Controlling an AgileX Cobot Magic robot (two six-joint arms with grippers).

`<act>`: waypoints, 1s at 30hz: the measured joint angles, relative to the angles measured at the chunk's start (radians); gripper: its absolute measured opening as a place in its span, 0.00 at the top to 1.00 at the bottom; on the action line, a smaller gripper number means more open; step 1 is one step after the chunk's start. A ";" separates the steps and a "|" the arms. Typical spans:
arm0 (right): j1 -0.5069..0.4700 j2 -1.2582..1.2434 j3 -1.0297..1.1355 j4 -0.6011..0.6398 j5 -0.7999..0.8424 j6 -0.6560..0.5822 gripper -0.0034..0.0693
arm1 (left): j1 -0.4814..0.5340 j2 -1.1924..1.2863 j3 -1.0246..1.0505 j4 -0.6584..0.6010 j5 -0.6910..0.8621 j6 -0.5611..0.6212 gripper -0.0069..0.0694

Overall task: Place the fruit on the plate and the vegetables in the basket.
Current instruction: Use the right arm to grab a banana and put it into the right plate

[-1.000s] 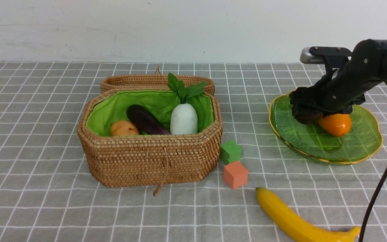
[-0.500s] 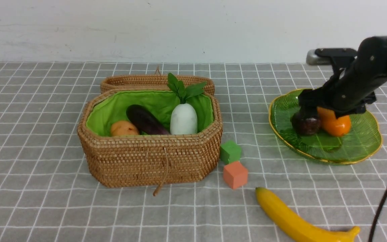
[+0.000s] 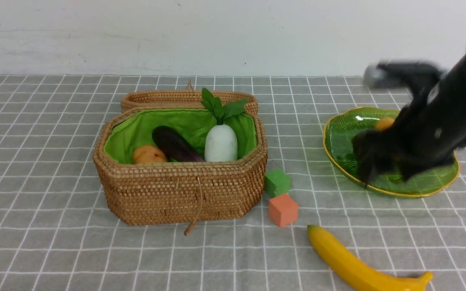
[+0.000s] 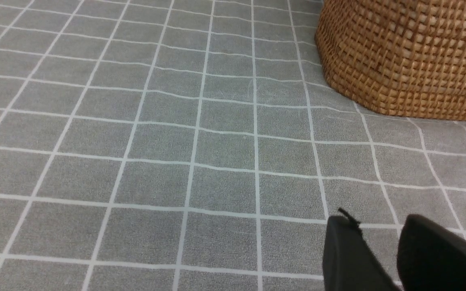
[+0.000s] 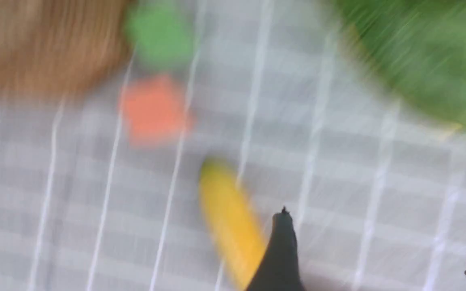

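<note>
The wicker basket [image 3: 180, 194] holds a tan potato [image 3: 149, 154], a purple eggplant [image 3: 174, 145] and a white radish [image 3: 221, 143]. On the green plate [image 3: 338, 133] a bit of the orange mango [image 3: 384, 123] shows behind my blurred right arm. The maroon fruit is hidden. My right gripper [image 3: 386, 173] hangs over the plate's near edge; in its wrist view the right gripper [image 5: 382, 226] is open and empty beside the banana [image 5: 229, 226]. The banana [image 3: 350, 262] lies on the cloth at the front right. My left gripper [image 4: 378, 220] hangs low over bare cloth, jaws slightly apart, empty.
A green cube [image 3: 277, 182] and an orange cube [image 3: 283, 209] sit between basket and plate. The basket's lid [image 3: 184, 97] lies open behind it. The basket wall [image 4: 411, 60] stands ahead of the left gripper. A white wall closes the back.
The right gripper left the maroon fruit on the plate beside the mango, rose, and now swings fast toward the plate's near edge. The left side is unchanged.
</note>
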 joint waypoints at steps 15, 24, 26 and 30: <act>0.115 0.127 0.295 -0.074 -0.278 -0.106 0.56 | 0.000 0.000 0.000 0.000 0.000 0.000 0.64; 0.034 0.073 -0.081 0.043 -0.141 -0.072 0.53 | 0.000 0.000 0.000 0.000 0.000 0.000 0.63; -0.040 0.086 -0.198 0.051 -0.140 -0.024 0.53 | 0.000 0.000 0.000 0.000 0.000 0.000 0.63; -0.167 0.161 -0.323 0.082 -0.179 0.053 0.53 | 0.000 0.000 0.000 0.000 0.000 0.000 0.62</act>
